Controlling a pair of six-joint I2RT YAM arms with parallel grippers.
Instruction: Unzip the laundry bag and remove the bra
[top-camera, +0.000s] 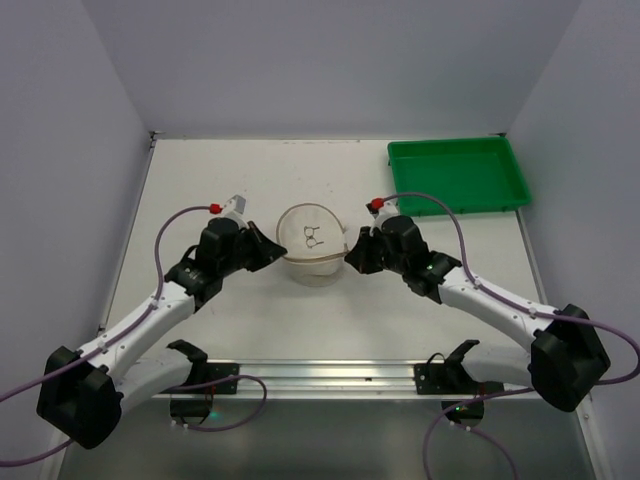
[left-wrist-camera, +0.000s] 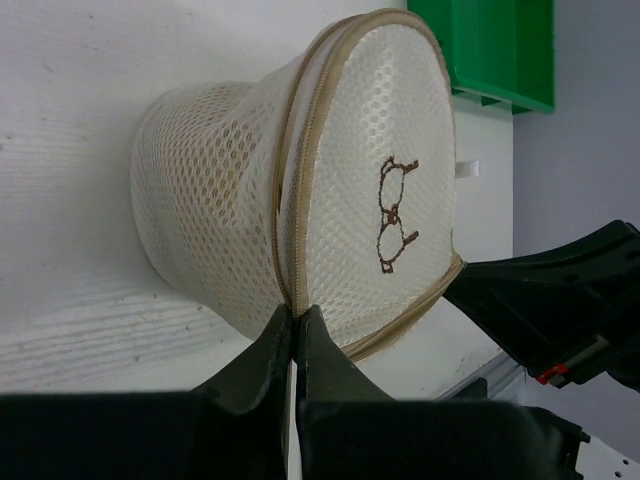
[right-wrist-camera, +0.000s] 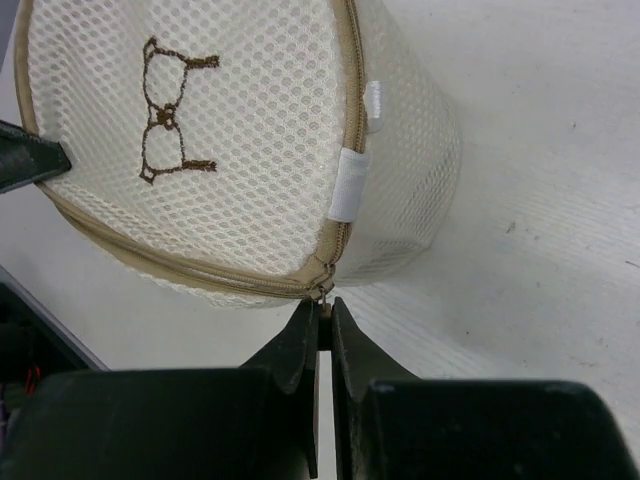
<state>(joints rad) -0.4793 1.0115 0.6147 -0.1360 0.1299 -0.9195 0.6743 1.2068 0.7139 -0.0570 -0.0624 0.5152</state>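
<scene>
The laundry bag (top-camera: 312, 243), a cream mesh pouch with a tan zip round its rim and a small brown drawing on its face, stands on edge at the table's middle between both arms. My left gripper (left-wrist-camera: 295, 312) is shut, pinching the zipped rim (left-wrist-camera: 296, 210) on the laundry bag's (left-wrist-camera: 380, 150) left side. My right gripper (right-wrist-camera: 326, 305) is shut on the small zip pull (right-wrist-camera: 324, 292) at the opposite side of the laundry bag (right-wrist-camera: 230, 150). From above, the left gripper (top-camera: 278, 251) and right gripper (top-camera: 351, 257) flank the bag. The zip looks closed. The bra is hidden.
A green rectangular tray (top-camera: 455, 175) sits at the back right of the white table (top-camera: 250, 320). Grey walls enclose the back and sides. A metal rail (top-camera: 320, 375) runs along the near edge between the arm bases.
</scene>
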